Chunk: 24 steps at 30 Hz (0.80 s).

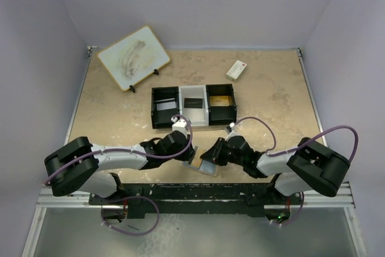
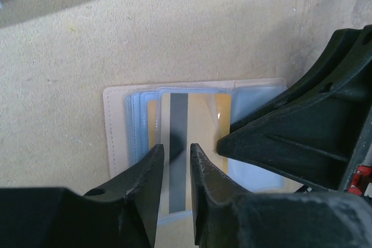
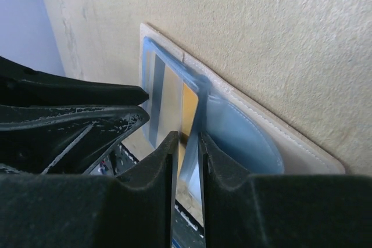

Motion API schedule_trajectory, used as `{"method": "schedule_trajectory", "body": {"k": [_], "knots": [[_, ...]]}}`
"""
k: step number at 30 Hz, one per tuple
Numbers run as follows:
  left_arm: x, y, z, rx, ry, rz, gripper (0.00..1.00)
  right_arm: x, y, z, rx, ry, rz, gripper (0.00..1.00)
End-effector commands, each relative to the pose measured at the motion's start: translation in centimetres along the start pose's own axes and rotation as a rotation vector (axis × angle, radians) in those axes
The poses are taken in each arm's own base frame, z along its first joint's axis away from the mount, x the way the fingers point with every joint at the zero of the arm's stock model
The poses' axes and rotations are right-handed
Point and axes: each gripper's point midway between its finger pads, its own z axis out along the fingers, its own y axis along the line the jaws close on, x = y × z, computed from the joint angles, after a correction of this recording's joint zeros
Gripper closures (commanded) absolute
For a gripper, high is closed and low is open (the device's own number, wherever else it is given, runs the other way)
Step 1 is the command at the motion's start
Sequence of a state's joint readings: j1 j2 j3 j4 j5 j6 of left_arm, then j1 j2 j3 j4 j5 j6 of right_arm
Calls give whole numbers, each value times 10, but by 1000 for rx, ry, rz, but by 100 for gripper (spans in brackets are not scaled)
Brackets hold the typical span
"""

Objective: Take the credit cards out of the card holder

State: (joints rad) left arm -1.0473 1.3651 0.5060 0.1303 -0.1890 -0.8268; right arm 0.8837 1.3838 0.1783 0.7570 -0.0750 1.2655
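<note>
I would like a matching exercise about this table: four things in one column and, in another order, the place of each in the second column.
Things:
1. card holder
2. tray
3. white box
4. sketch board

Places, as seen from above:
A. far left corner, propped on a stand
B. middle of the table
C. far right part
D. near edge, lying open

Pairs: 1-D, 2-B, 3-C, 4-A

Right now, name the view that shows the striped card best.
Left wrist: the striped card faces the lens, on the open card holder. Right wrist sees it steeply slanted; top external shows it too small to make out.
</note>
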Motion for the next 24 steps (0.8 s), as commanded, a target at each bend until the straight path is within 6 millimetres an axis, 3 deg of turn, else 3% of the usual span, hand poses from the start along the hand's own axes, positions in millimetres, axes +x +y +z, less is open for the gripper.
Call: {"method": "schedule_trajectory", "body": {"k": [1,8,13,19,24], "knots": [[0,3,7,-22,10,26,81,-11,6,2,-25,-37,1,80],[9,15,3,-55,21,10,88,-22,18,3,-61,-53,-17,86],[11,23,1,-98,34,19,90,-20,20,1,-84,-40,-28,100],[11,36,-3,-158,27,31,91,-22,7,-5,-19,-22,-98,100],[13,39,-3,-165,26,28,92,-21,6,-12,-61,36,-138,98]]}}
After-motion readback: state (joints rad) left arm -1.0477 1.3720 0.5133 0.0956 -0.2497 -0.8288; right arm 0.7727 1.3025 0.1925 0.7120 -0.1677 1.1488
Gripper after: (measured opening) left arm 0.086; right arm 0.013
